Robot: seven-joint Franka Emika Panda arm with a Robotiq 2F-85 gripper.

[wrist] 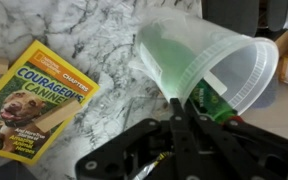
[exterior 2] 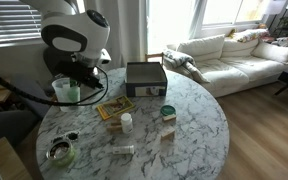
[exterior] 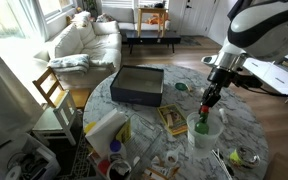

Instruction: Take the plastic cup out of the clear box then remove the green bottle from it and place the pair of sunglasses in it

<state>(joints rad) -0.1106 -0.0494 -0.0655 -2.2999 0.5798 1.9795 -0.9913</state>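
1. Jaws of the gripper (wrist: 178, 108) are pressed narrowly together, tips at the near rim of the plastic cup (wrist: 209, 60); I cannot tell whether they pinch its wall.
2. In both exterior views the plastic cup (exterior: 204, 130) stands upright on the marble table (exterior 2: 199, 125) directly beneath the gripper, outside the dark box (exterior: 137, 85), which sits well apart from the gripper.
3. Inside the cup, just past the fingertips, the green bottle (wrist: 219, 103) shows dark.
4. Beside the gripper a "Courageous Canines" book (wrist: 34, 105) lies flat.

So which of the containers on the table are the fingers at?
The tall translucent plastic cup beside the dog book, green showing inside; the box is low, dark and sits apart.
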